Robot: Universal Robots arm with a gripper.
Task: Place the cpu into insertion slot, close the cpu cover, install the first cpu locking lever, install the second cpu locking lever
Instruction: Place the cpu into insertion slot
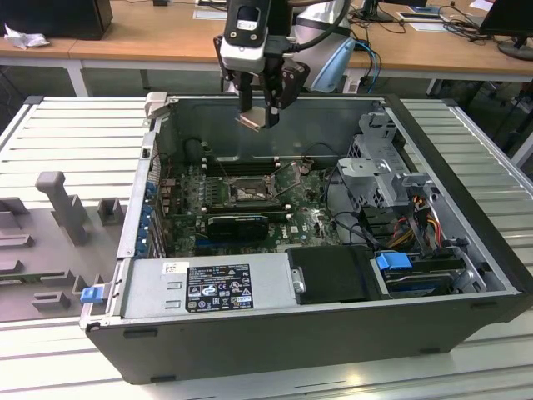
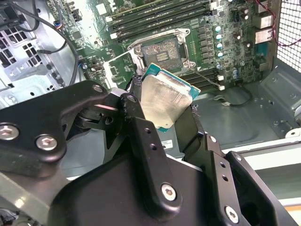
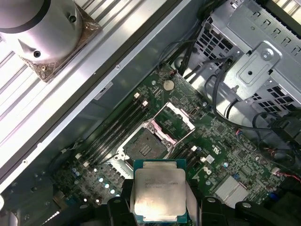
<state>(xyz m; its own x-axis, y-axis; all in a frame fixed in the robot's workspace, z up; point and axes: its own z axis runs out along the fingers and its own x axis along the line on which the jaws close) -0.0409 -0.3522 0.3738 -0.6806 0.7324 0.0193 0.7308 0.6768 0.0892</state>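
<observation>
1. Silvery-grey metal topped the cpu (image 3: 159, 188), which was up in the air, tilted, with its green edge showing in the second wrist view.
2. Black fingers (image 2: 141, 136) of the claw (image 1: 254, 117) were clenched on two opposite edges of the chip, so the claw was grasping it.
3. Seen in the exterior view, the held chip hung at 12 o'clock from the insertion slot (image 1: 247, 192), well apart from it and level with the case's back rim.
4. That slot lay bare on the green board, its dark centre uncovered.
5. Just beside it, the cpu cover (image 3: 175, 120) was swung open off the slot, with the board visible through its square window.
6. Long black memory slots (image 1: 237, 164) ran just beside the socket at its 12 o'clock in the exterior view.
7. A grey power supply (image 1: 208, 287) sat at 6 o'clock from the socket, and a metal drive cage (image 1: 379, 162) sat at about 2 o'clock.
8. All of this was inside an open black computer case (image 1: 291, 342) lying on a ridged grey surface (image 1: 75, 125).
</observation>
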